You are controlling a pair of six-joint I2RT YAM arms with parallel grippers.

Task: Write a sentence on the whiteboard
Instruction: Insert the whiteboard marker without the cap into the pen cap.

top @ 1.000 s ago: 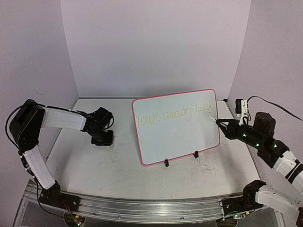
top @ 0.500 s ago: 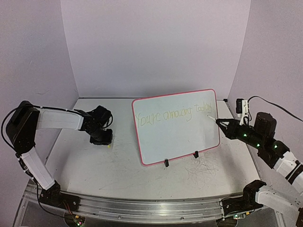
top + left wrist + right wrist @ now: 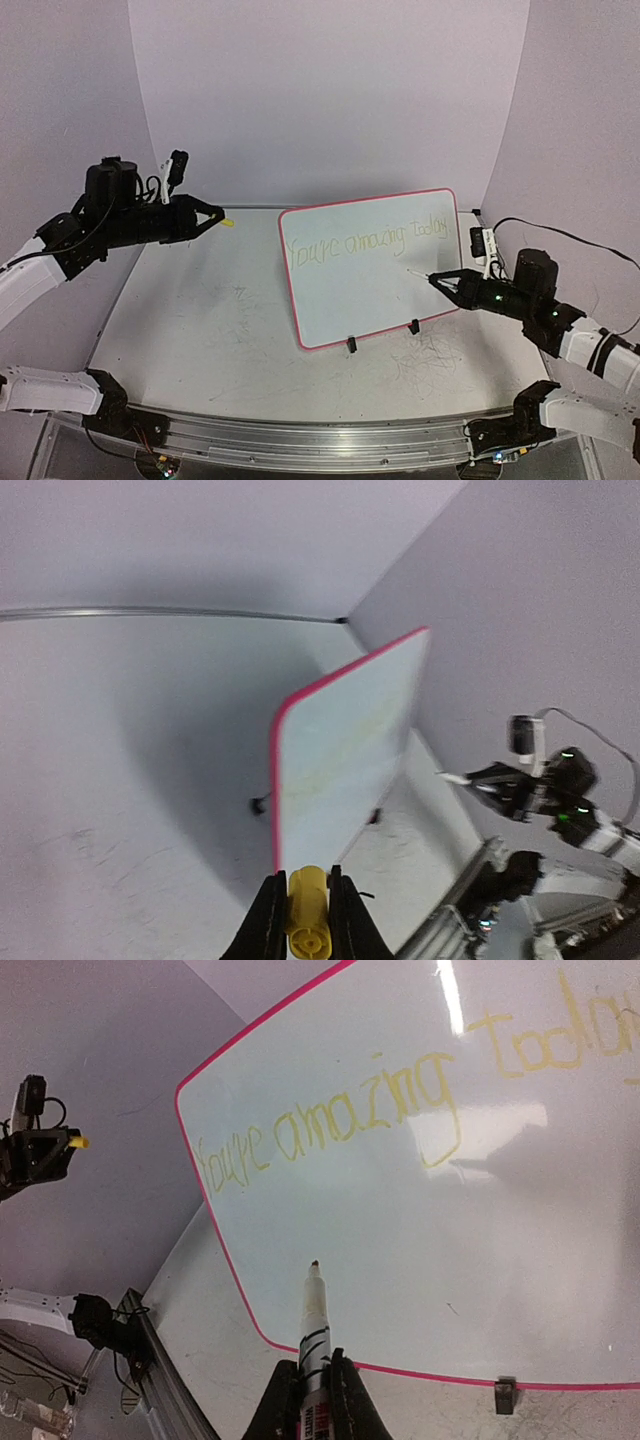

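Observation:
The whiteboard (image 3: 385, 300) stands tilted on two black clip feet at mid-table, its border pink. Across its top runs the sentence (image 3: 365, 243) in faint yellow letters, sharper in the right wrist view (image 3: 330, 1130). My right gripper (image 3: 441, 281) is shut on a white marker (image 3: 313, 1320); its tip points at the blank board below the writing. My left gripper (image 3: 212, 219) hangs raised at the back left, shut on a yellow marker cap (image 3: 307, 920). The left wrist view shows the whiteboard (image 3: 340, 760) at a steep slant.
Purple walls close in the table on three sides. The tabletop (image 3: 220, 330) is white and scuffed with pen marks. A metal rail (image 3: 300, 440) runs along the near edge by the arm bases. The board's clip feet (image 3: 351, 345) stick out toward the front.
My left arm has lifted off the table with the yellow cap and now hangs high at the back left. My right gripper has drawn the marker down and left, away from the sentence's end.

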